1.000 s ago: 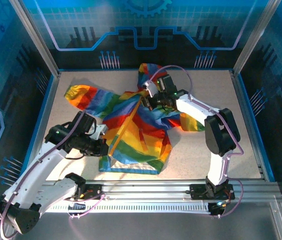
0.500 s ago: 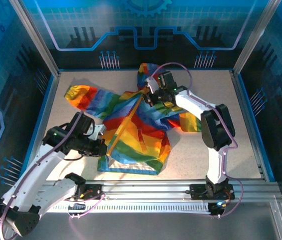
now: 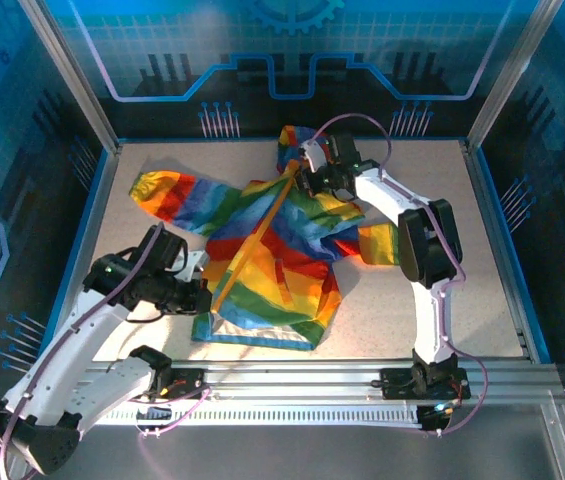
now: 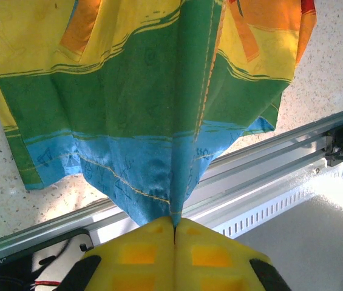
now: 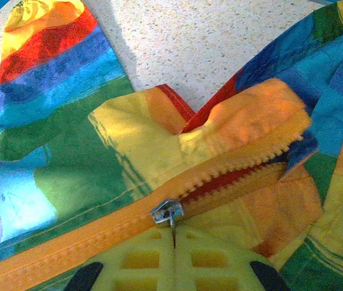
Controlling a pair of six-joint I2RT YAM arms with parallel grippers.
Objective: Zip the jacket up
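— Where do we find the jacket point(image 3: 262, 262)?
— Spread on the table point(image 3: 392, 300), hood toward the far edge, with the orange zipper point(image 3: 252, 245) running diagonally.
— And our grippers?
— Our left gripper point(image 4: 174, 225) has its pads pressed together on the blue bottom hem. Our right gripper point(image 5: 173, 245) is closed on the pull tab of the zipper slider point(image 5: 166, 212), near the collar.

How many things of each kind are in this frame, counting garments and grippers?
jacket: 1
Grippers: 2, the left gripper shut on the jacket's hem, the right gripper shut on the zipper pull
Total: 3
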